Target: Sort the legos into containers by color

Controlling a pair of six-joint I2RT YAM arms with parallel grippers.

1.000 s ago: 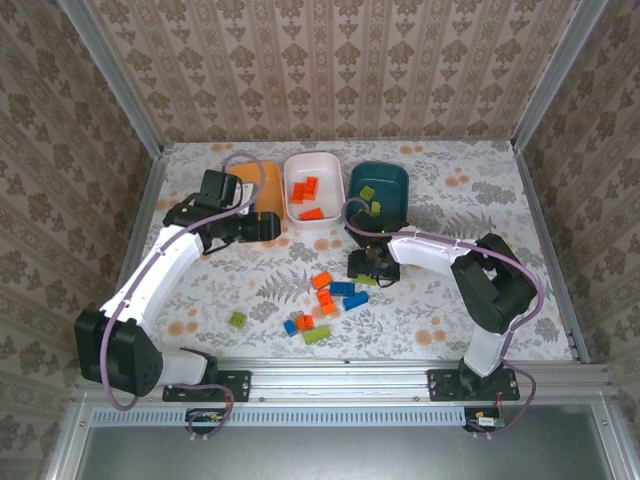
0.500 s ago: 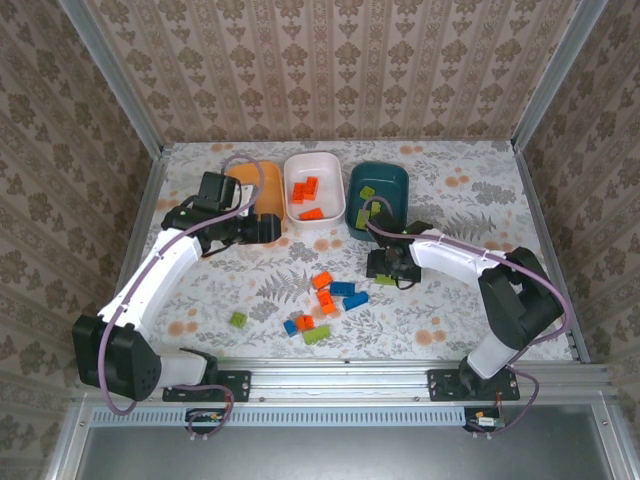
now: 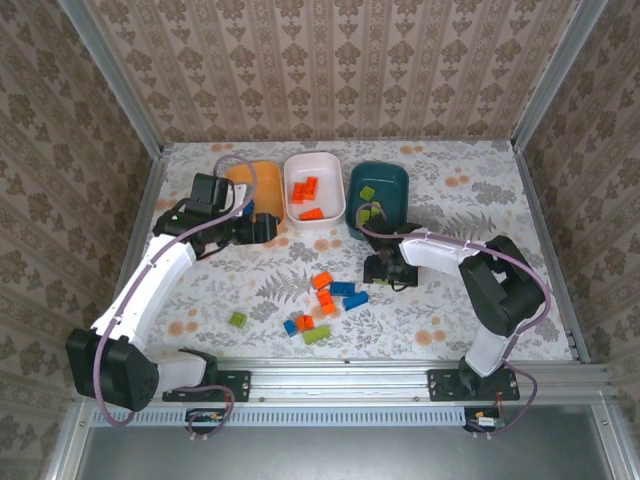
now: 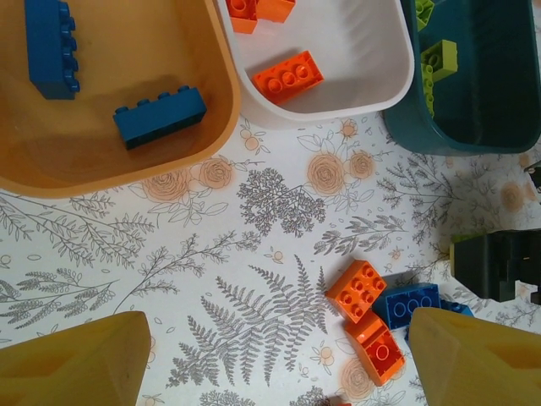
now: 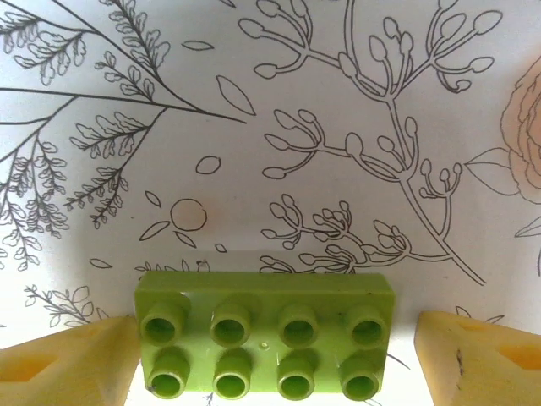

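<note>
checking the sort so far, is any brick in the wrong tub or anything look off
Nothing stands out. The orange tub holds blue bricks, the white tub orange bricks, the teal tub lime bricks; no mixed colours seen, no tub tipped.

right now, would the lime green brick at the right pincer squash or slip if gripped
Probably stiff: the lime green brick looks like hard plastic. Its flat sides should grip, though smooth plastic may slip. Boxy, unlikely to roll.
</note>
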